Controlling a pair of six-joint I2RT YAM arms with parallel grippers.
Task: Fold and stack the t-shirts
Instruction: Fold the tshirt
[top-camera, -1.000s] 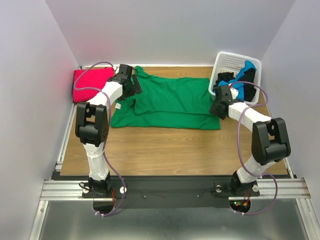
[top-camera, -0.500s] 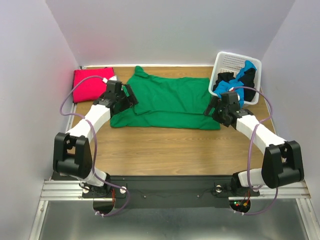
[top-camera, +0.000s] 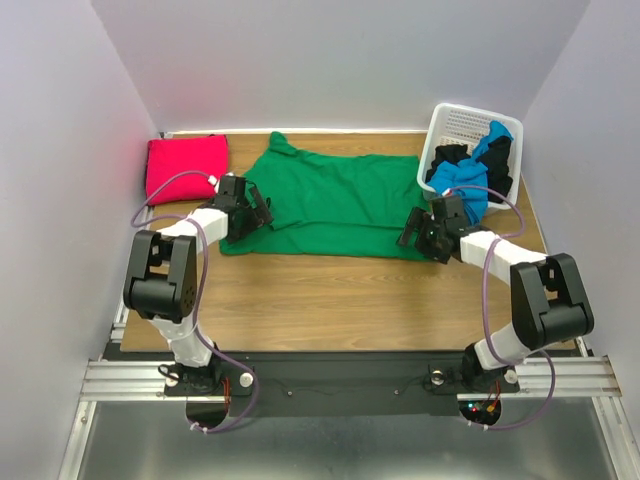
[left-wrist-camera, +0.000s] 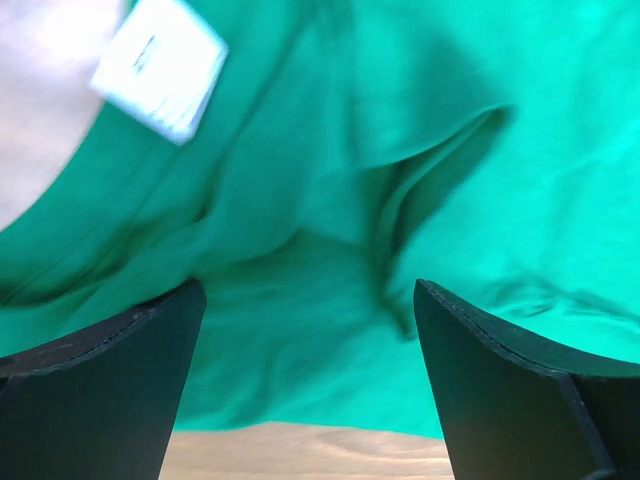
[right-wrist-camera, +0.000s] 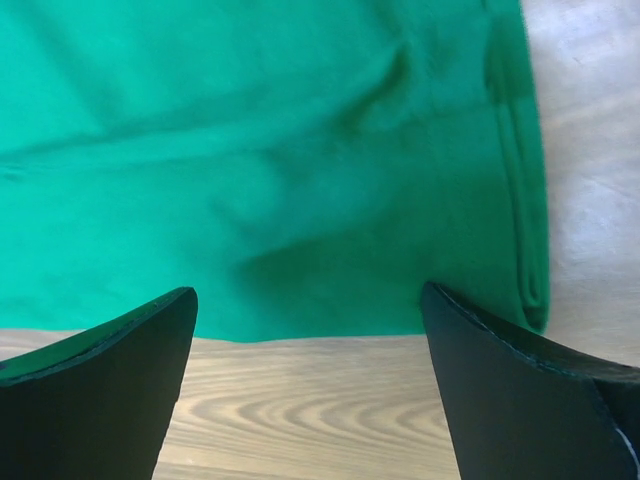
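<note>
A bright green t-shirt (top-camera: 340, 205) lies spread and partly folded across the middle back of the table. A magenta-red t-shirt (top-camera: 185, 166) lies folded at the back left. Blue and black t-shirts (top-camera: 478, 165) are heaped in the basket. My left gripper (top-camera: 252, 215) is open and low over the green shirt's near left corner (left-wrist-camera: 300, 350). A white label (left-wrist-camera: 160, 65) shows there. My right gripper (top-camera: 415, 232) is open and low over the shirt's near right corner (right-wrist-camera: 300, 220), its fingers astride the hem. Neither holds cloth.
A white lattice basket (top-camera: 457, 124) stands at the back right. Bare wood table (top-camera: 330, 300) lies in front of the green shirt. White walls close in the left, back and right sides.
Both arms have come down and toward the front. The left gripper moved from the shirt's back left to its near left corner. The right gripper dropped to the near right corner.
</note>
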